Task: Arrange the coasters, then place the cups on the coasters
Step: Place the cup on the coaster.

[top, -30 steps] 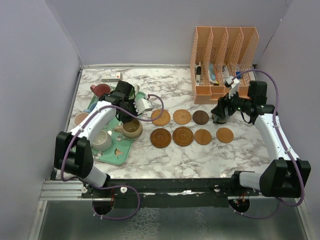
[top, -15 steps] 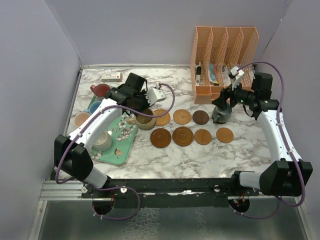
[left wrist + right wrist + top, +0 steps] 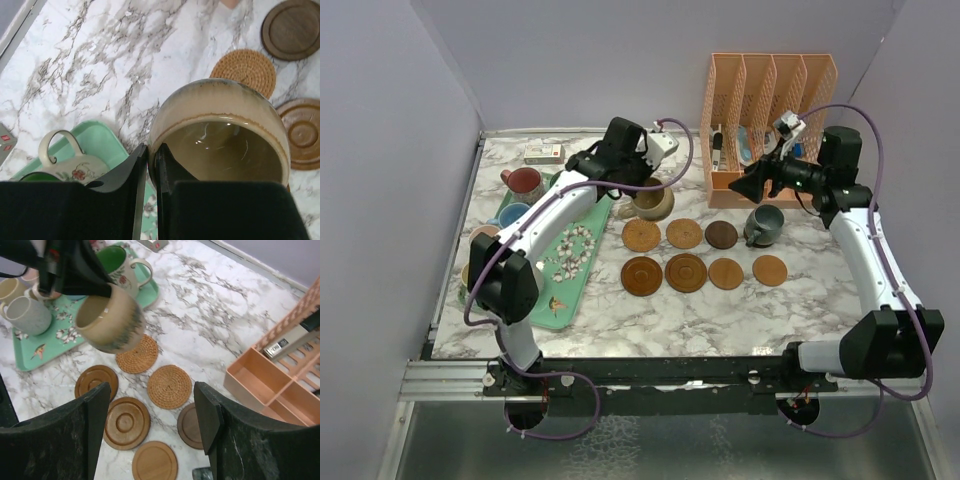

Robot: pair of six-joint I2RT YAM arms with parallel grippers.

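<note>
Seven coasters [image 3: 686,271] lie in two rows on the marble table [image 3: 670,320], three in the far row and four in the near one, close together without overlapping; two in the far row are woven, the rest are wood in tan to dark brown. The left gripper [image 3: 634,192] reaches past the mint-green tray [image 3: 578,282] and holds the tan cup [image 3: 652,201] tilted above the marble, just beyond the left woven coaster. Its fingers [image 3: 140,167] are pinched on the cup's wall at the rim, one inside and one outside. The right gripper [image 3: 748,187] hovers in front of the peach file rack [image 3: 770,95] with its fingers [image 3: 95,412] spread wide and nothing between them. Just below it, the dark grey-teal cup [image 3: 763,222] stands upright on bare marble, just beside the dark coaster that ends the far row. A red cup [image 3: 525,182] stands on the tray's far left corner, and a blue cup [image 3: 513,213] sits at the tray's far left. The right wrist view shows a green cup [image 3: 117,262] and a cream cup [image 3: 27,315] on the tray too.
</note>
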